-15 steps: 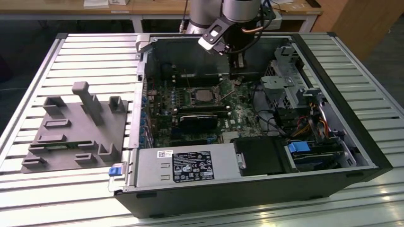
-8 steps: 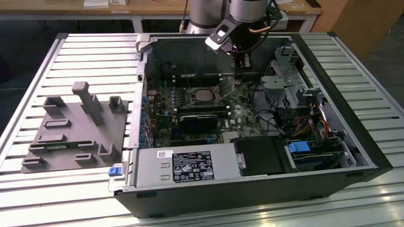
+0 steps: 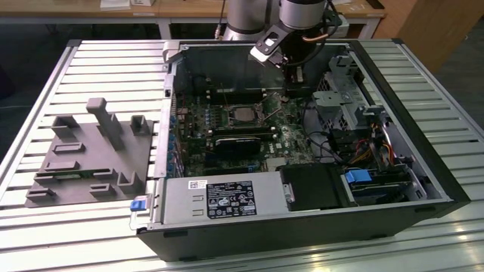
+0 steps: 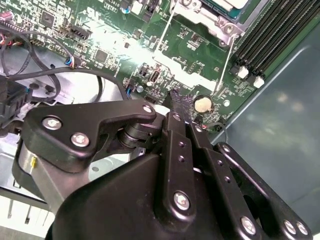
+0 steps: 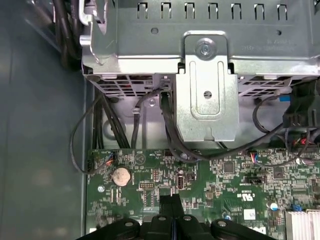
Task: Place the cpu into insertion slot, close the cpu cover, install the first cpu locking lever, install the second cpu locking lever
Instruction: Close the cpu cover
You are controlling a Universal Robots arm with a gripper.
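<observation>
The cpu [image 3: 243, 114] shows as a small silver-grey square in the insertion slot [image 3: 243, 105] on the green board inside the open case. In the second wrist view a silvery cpu cover [image 4: 200, 17] frames the chip's edge, and two thin locking levers [image 4: 225, 62] run from the socket toward me. I cannot tell whether they are latched. My gripper [image 3: 291, 75] hangs above the board to the exterior view's right of the socket. Its black fingers [image 5: 165, 205] are pressed together and shut on nothing, with their tips near the coin battery [image 4: 202, 103].
A black fan block [image 3: 236, 141] lies just in front of the socket. Long black memory slots [image 4: 270, 35] run beside it. A metal drive cage [image 5: 207, 95] with cables [image 5: 165, 125] stands close to the fingers. A grey fixture [image 3: 90, 153] sits on the slatted table at the exterior view's left.
</observation>
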